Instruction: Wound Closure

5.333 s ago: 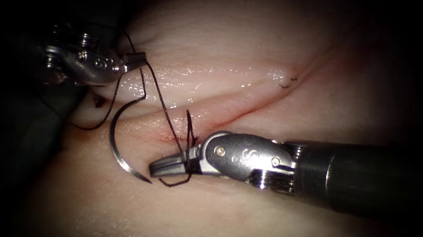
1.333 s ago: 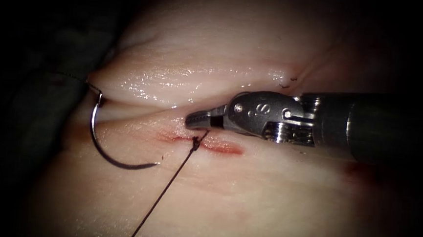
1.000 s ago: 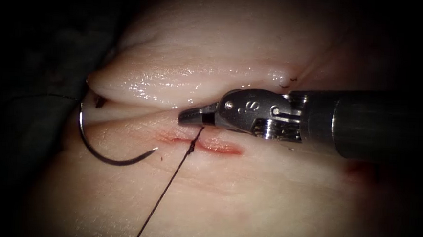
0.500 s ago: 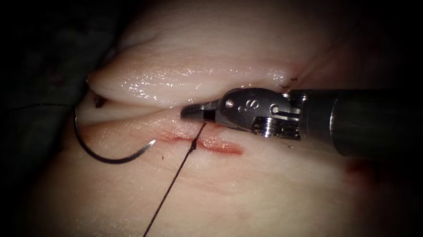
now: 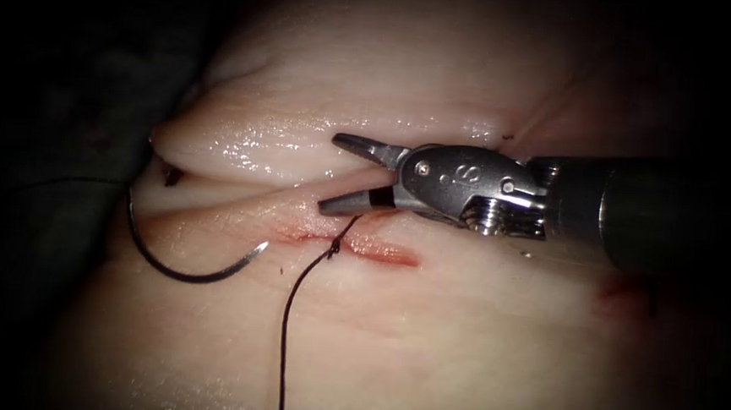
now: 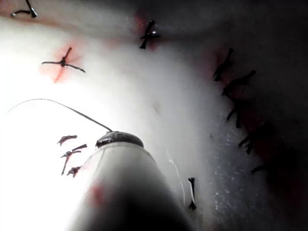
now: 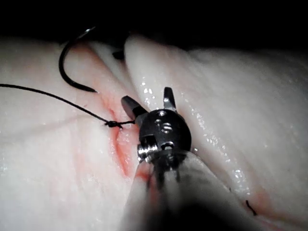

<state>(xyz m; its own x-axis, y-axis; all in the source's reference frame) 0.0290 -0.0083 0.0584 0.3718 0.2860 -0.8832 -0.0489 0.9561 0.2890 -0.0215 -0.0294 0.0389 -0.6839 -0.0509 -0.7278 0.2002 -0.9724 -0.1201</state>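
The right tool (image 5: 344, 172) has its jaws spread wide over the cut (image 5: 240, 185) and grips nothing; half a second ago they were closed on the thread's short end. Just below, at its 6 o'clock, the knot (image 5: 335, 247) sits on the red cut (image 5: 379, 252). The thread (image 5: 284, 327) curves slack down from it. The needle (image 5: 180, 263) lies free on the tissue (image 5: 459, 338) at 8 o'clock. The left tool's jaws cannot be made out.

Dim endoscope view, dark vignette at its edges, glare on the wet tissue (image 5: 284, 145); wrist views perhaps overexposed.
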